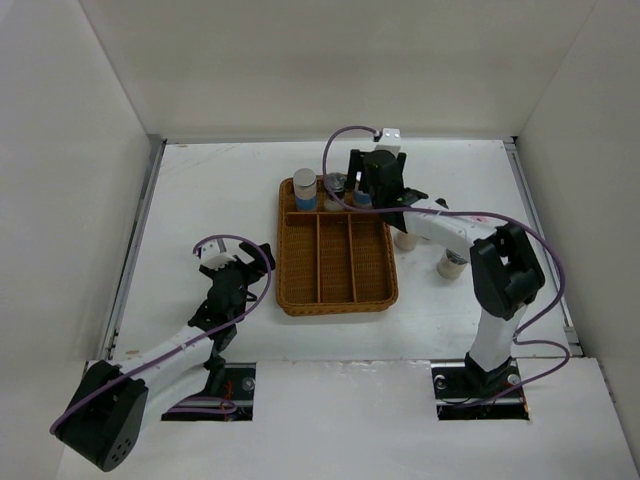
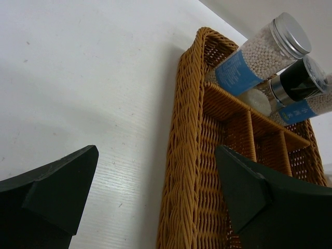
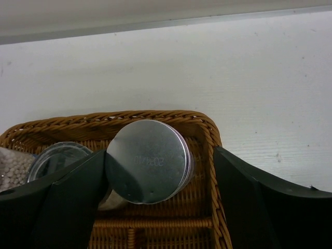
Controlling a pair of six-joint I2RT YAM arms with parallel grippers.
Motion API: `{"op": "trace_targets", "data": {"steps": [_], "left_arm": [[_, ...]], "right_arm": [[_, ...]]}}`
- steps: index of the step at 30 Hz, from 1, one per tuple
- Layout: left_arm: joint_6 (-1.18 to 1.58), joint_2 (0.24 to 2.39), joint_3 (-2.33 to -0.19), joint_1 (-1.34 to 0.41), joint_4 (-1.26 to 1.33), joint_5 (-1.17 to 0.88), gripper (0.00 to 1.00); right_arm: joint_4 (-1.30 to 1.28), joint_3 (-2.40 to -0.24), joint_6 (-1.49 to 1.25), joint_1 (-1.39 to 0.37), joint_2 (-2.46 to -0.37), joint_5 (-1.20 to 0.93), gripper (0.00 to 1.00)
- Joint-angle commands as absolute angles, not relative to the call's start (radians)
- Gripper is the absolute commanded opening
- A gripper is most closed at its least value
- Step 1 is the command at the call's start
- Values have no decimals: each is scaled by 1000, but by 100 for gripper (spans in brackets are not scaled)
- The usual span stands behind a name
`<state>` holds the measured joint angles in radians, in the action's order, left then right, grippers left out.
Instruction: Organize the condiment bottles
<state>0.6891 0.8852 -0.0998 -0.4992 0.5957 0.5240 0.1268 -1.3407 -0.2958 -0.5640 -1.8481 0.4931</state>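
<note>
Your right gripper (image 3: 160,154) hangs over the far right corner of the brown wicker divided tray (image 1: 338,303). Its dark fingers (image 3: 259,202) are spread wide to either side of a tall white bottle with a blue band and a flat silver cap (image 3: 148,161). The finger on the right of the wrist view stands clear of the cap. The one on the left sits right at the cap's edge, and you cannot tell whether it touches. That bottle stands upright in the cross compartment at the back of the tray. In the same compartment you have a small dark-capped bottle (image 1: 335,183) just beside it in the middle. A second tall silver-capped bottle of white beads with a blue band (image 2: 259,52) stands in the left corner. Out on the white table (image 1: 220,190), just right of the tray, stands a small pale-capped bottle (image 1: 405,240), partly hidden under the right arm. Another small bottle with a pale cap (image 1: 450,264) stands a little further right and nearer to the arm bases; the exact cap colours are too small to tell. Your left gripper (image 2: 155,161) sits low over the table beside the tray's left wall, its jaws spread wide, gripping nothing.
</note>
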Motion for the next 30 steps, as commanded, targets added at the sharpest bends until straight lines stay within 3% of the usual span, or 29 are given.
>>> {"op": "trace_targets", "data": {"steps": [1, 13, 15, 18, 20, 23, 26, 27, 30], "left_arm": [[692, 891, -124, -499, 631, 520, 100], [689, 870, -117, -501, 635, 532, 100], [689, 868, -118, -498, 626, 522, 100], [690, 845, -110, -501, 627, 534, 100], [693, 867, -113, -501, 635, 531, 100], [696, 884, -120, -507, 635, 520, 100], [698, 903, -126, -510, 643, 526, 100], [698, 916, -127, -510, 649, 520, 100], [698, 904, -124, -513, 647, 514, 100]], "right_arm": [[178, -1344, -308, -571, -1750, 500, 89], [175, -1240, -301, -597, -1597, 520, 87], [175, -1168, -302, -587, -1525, 541, 73], [146, -1027, -313, -532, -1401, 600, 43], [89, -965, -336, -492, -1343, 638, 37], [25, -901, -354, -426, -1312, 661, 43], [12, -870, -357, -381, -1328, 652, 76], [14, -871, -359, -371, -1347, 644, 81], [25, -894, -353, -346, -1399, 617, 86]]}}
